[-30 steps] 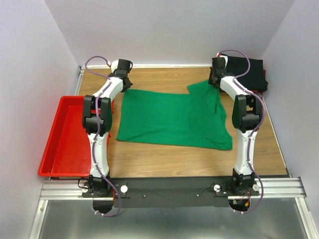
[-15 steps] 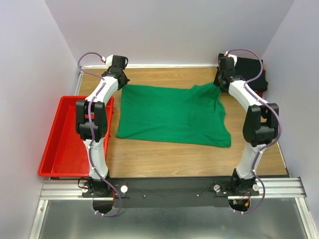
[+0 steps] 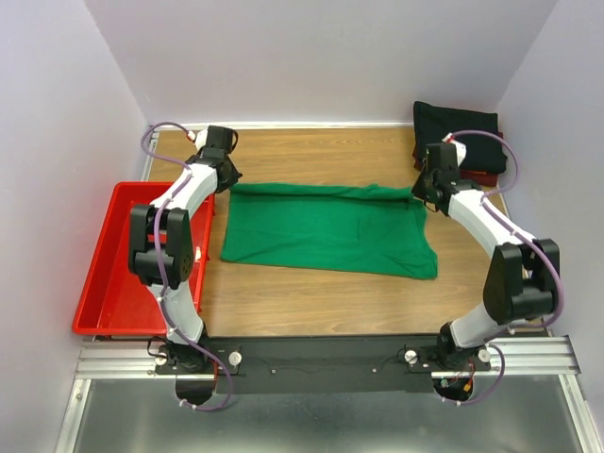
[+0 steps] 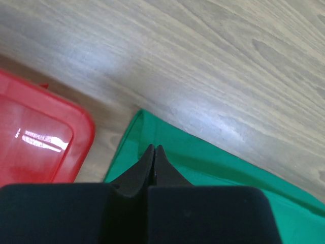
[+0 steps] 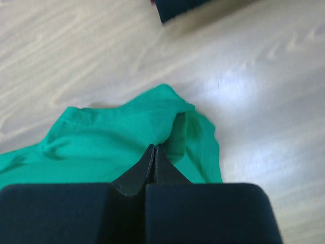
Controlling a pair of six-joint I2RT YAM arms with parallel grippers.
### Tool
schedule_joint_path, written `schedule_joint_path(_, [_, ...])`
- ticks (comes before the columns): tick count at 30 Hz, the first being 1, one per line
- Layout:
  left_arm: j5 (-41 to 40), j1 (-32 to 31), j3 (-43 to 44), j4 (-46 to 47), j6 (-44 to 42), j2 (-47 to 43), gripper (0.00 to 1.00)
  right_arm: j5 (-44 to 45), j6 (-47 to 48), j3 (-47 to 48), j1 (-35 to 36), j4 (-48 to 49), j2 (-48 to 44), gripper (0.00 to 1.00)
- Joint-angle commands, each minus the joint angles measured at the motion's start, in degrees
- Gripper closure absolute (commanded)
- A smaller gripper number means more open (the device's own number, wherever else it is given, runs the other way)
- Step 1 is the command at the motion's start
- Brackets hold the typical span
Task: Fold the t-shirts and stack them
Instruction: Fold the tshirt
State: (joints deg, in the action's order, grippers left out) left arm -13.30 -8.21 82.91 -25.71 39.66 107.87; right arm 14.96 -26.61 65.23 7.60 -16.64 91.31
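A bright green t-shirt (image 3: 330, 231) lies spread across the middle of the table, its far edge rolled over toward the near side. My left gripper (image 3: 226, 179) (image 4: 154, 147) is shut at the shirt's far left corner (image 4: 203, 162). My right gripper (image 3: 422, 192) (image 5: 155, 147) is shut on the far right corner, where the green cloth (image 5: 117, 137) bunches up at the tips. A folded black t-shirt (image 3: 458, 132) (image 5: 183, 7) rests in the far right corner on top of a dark red one (image 3: 486, 176), of which only an edge shows.
A red plastic tray (image 3: 118, 264) (image 4: 35, 142) sits along the table's left edge beside the left arm. Walls close in the far and side edges. Bare wood (image 3: 321, 151) shows beyond the green shirt and along its near side.
Both grippers have moved toward the near side and higher, carrying the green shirt's far edge with them. The raised cloth is still held up partway through the fold, and the black shirt is now uncovered.
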Motion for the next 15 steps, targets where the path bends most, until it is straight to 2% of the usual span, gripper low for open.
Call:
schedule_joint_path(1, [1.3,0.4,-3.4,1.5,0.6,-4.7,1.00,-2.0,-3.7,-5.0,0.2,-1.1,-5.2,0.99])
schedule_joint_path(8, [1.4,0.6,-10.2,3.3,0.8,-7.6,1.00,-3.6,-4.9,-11.7,0.3,-1.9,-11.1,0.99])
schedule_joint_path(15, [1.9,0.7,-12.6,4.3,0.4,-9.3,1.00,-3.6,-5.5,-14.8,0.3,-2.6,-14.7,1.00])
